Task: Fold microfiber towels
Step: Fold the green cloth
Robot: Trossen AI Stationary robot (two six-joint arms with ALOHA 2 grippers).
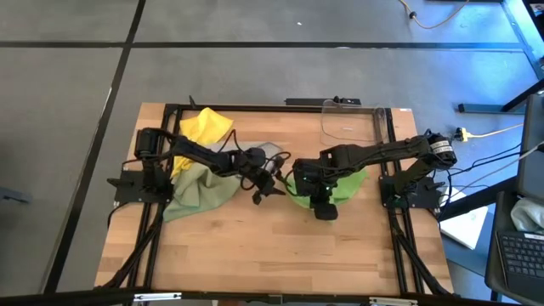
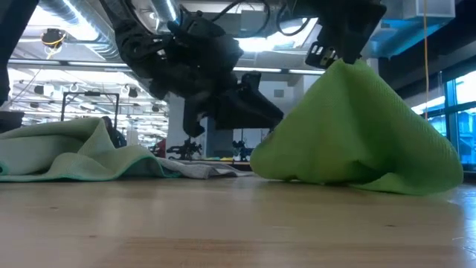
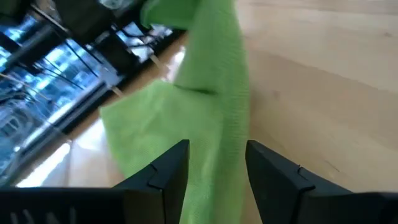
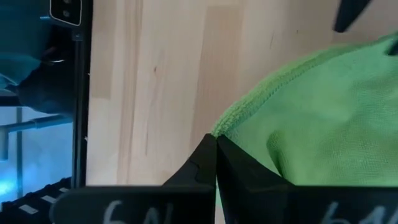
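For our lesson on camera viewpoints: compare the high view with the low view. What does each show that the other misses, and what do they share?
Only the high view shows the yellow towel, the clear plastic bin and the whole table from above. Only the low view shows the bright green towel hanging as a lifted tent from the shut right gripper, its lower edge on the wood. Both show that towel, the pale olive-green towel and the left gripper.
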